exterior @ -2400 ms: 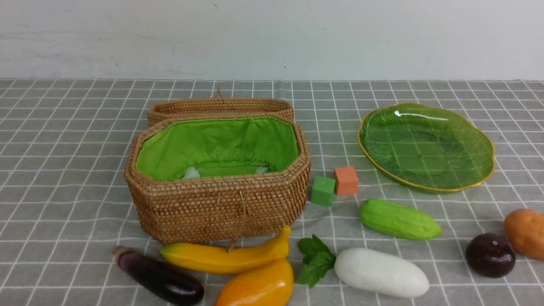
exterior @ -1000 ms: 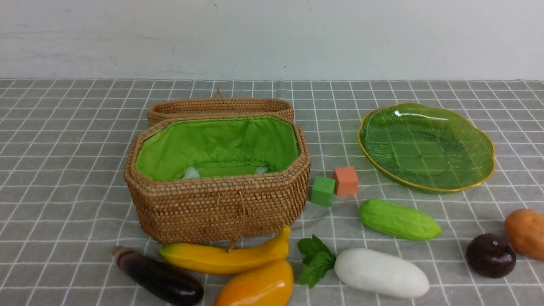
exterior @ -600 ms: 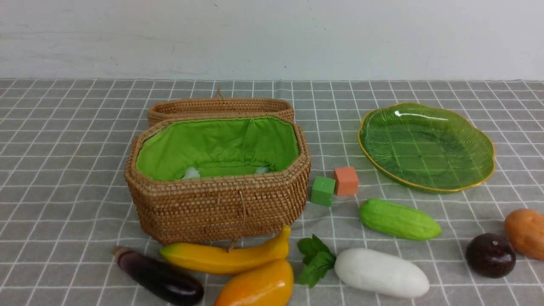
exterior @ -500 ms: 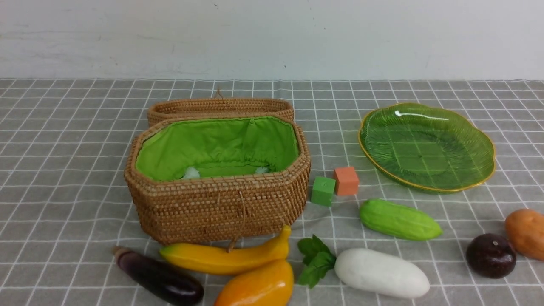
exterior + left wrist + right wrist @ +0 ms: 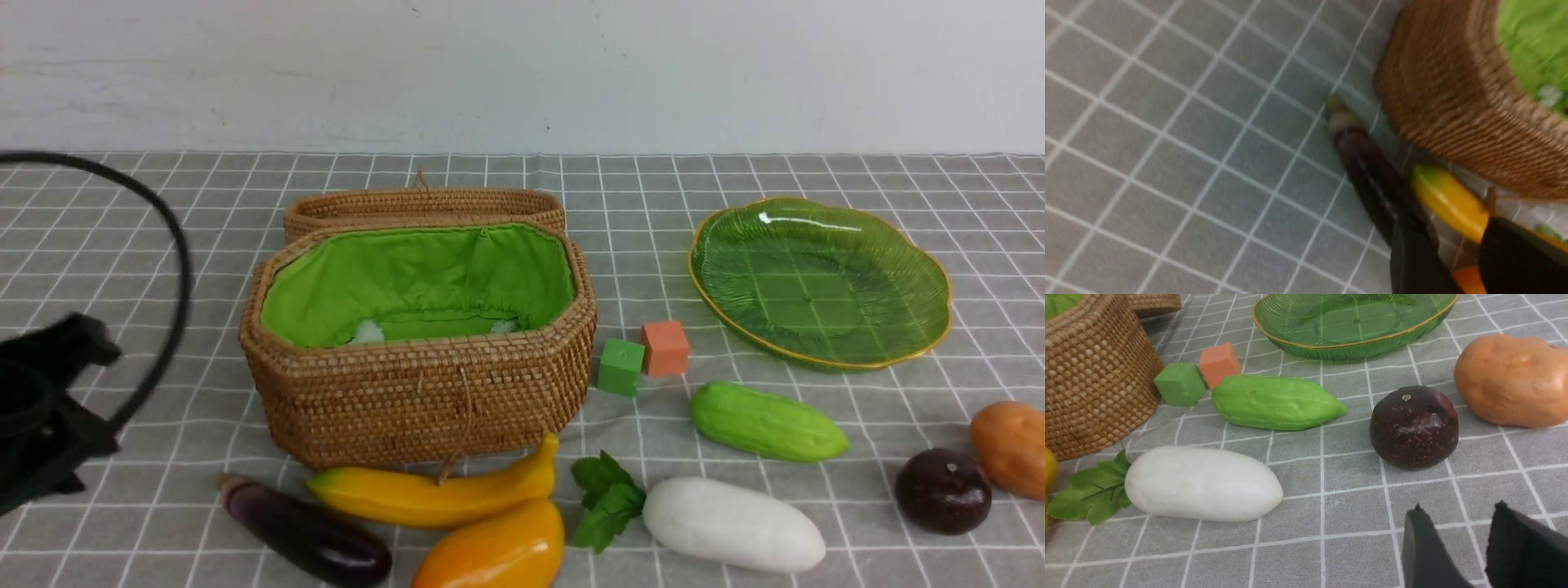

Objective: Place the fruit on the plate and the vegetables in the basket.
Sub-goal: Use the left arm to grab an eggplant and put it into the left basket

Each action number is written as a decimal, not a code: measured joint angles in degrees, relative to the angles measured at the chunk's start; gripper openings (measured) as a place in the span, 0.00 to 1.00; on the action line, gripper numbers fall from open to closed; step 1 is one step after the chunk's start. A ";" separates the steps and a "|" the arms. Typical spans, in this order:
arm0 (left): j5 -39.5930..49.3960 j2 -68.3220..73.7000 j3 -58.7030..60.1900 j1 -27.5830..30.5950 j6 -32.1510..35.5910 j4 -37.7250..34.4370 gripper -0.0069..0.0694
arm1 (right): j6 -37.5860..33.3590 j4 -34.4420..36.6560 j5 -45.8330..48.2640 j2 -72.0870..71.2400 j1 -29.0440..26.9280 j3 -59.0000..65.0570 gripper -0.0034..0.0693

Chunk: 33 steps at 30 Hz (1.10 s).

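Observation:
The open basket (image 5: pixel 416 400) stands left of centre and the empty green plate (image 5: pixel 816 359) at the back right. In front of the basket lie the eggplant (image 5: pixel 310 535), banana (image 5: pixel 433 494), mango (image 5: pixel 498 551) and radish (image 5: pixel 731 523). To the right are the cucumber (image 5: pixel 767 422), the dark purple fruit (image 5: pixel 941 490) and the potato (image 5: pixel 1012 445). My left gripper (image 5: pixel 1455 228) is open and empty to the left of the eggplant (image 5: pixel 1367 171) and banana (image 5: pixel 1449 200). My right gripper (image 5: pixel 1458 508) is open and empty, a short way from the purple fruit (image 5: pixel 1412 426).
A green cube (image 5: pixel 620 366) and an orange cube (image 5: pixel 664 347) sit between basket and plate. The wicker lid (image 5: pixel 424 204) lies behind the basket. My left arm (image 5: pixel 41 408) with its looping cable shows at the left edge, beside the basket.
My left arm and its cable have come into the front view from the left edge. No fruit, vegetable, basket or plate has moved.

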 joint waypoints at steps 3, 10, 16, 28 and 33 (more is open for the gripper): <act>-1.17 6.96 0.00 0.00 1.78 -3.10 0.42 | 0.00 0.00 0.00 0.00 0.00 0.00 0.38; -7.57 22.47 -1.25 0.00 5.47 -7.21 0.60 | 0.00 0.00 0.00 0.00 0.00 0.00 0.38; -14.06 29.07 -1.30 0.00 5.59 -9.46 0.70 | 0.00 0.00 0.00 0.00 0.00 0.00 0.38; -17.45 35.18 -1.30 0.00 7.20 -10.39 0.59 | 0.00 0.00 0.00 0.00 0.00 0.00 0.38; -16.08 34.05 -1.31 0.00 8.79 -10.41 0.48 | 0.00 0.00 0.00 0.00 0.00 0.00 0.38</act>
